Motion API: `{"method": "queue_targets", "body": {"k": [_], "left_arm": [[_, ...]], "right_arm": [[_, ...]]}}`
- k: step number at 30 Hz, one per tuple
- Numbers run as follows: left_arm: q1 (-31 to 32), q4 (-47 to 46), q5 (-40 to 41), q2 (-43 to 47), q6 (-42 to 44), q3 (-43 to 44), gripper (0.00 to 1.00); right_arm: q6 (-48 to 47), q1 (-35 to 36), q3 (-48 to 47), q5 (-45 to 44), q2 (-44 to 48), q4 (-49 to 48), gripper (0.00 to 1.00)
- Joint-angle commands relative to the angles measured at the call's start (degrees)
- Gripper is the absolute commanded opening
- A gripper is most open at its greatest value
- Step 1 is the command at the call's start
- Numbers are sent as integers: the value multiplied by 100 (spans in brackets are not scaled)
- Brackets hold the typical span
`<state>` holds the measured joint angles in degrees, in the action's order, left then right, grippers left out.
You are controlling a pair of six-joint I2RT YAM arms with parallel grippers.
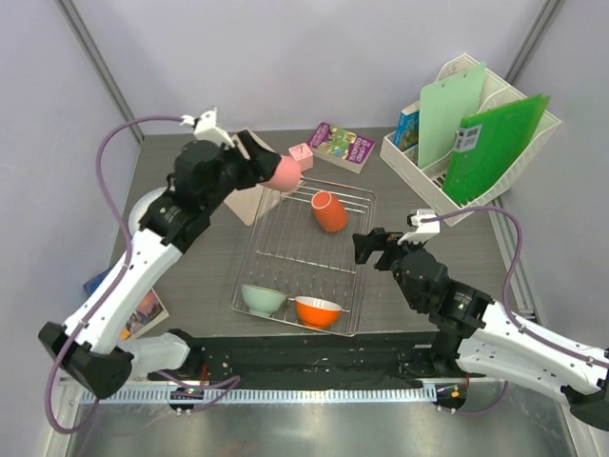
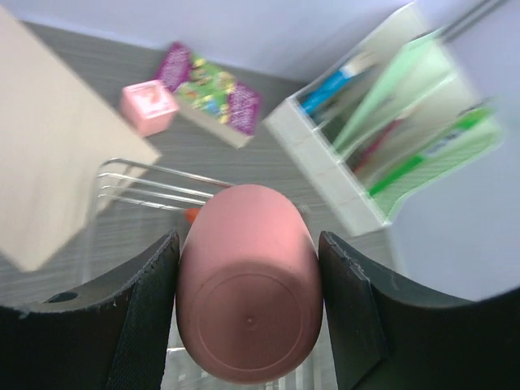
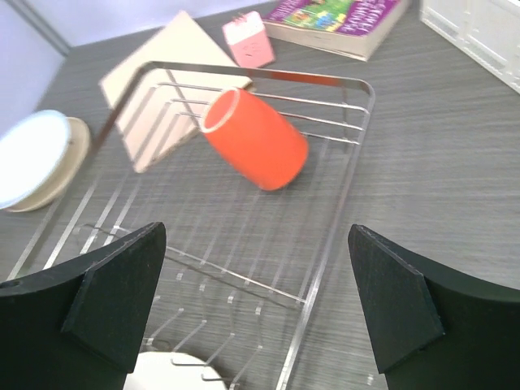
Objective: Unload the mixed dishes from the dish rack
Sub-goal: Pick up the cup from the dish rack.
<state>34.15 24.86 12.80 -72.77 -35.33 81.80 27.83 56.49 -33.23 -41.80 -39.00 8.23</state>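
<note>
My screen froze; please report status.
Left fingers shut on pink cup. Right fingers open, empty, by dish rack. Orange cup lies inside. Nothing blocking.

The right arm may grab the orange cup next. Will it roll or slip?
Likely apt to roll: the orange cup lies on its side on the wires of the rack. Its smooth round wall may slip in a grip. It looks rigid, so it should not deform.

Nothing legible; the book cover [image 1: 341,146] and folder label [image 1: 466,139] are too small to read.
</note>
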Motion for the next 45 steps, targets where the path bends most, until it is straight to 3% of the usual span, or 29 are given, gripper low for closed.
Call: {"method": "queue_targets", "body": {"k": [1, 2, 5, 6, 8, 10, 13, 20, 36, 41, 44, 45], "left_arm": [[-610, -2245, -2594, 518, -1568, -1094, 0], [-812, -2606, -3146, 579, -1826, -1514, 0], [-1059, -4459, -3729, 861, -3047, -2541, 0], [-1094, -5560, -3871, 835, -3407, -2746, 0], [-1139, -6594, -4170, 643, -4344, -3150, 1], [-1139, -8031, -4461, 249, -4893, -3310, 1], [-1148, -9144, -4611, -131, -5703, -3469, 1], [-1148, -9254, -4769, -220, -5853, -3487, 1], [-1130, -9289, -4857, -431, -5845, -3662, 1], [-1121, -9298, -4936, -483, -5862, -3627, 0], [-1121, -9289, -4980, -501, -5880, -3601, 1], [-1112, -9289, -4989, -501, -5880, -3610, 1]], "right_arm": [[-138, -85, -263, 540, 226, -796, 99], [-129, -172, -167, 663, 322, -1275, 100], [2, -514, -113, 1234, 525, -1761, 100], [72, -612, -131, 1401, 517, -1816, 100], [353, -875, -244, 1980, 315, -1886, 100], [581, -1288, -236, 2403, 174, -2096, 100], [1283, -1849, -105, 3464, 34, -2833, 99], [2111, -2529, 45, 5005, -739, -4153, 97], [2033, -2529, -447, 5270, -1680, -5094, 95], [2138, -2538, -938, 5700, -2346, -5191, 93], [2269, -2529, -1220, 5972, -2751, -5147, 80], [2296, -2529, -1255, 6034, -2814, -5156, 63]]}}
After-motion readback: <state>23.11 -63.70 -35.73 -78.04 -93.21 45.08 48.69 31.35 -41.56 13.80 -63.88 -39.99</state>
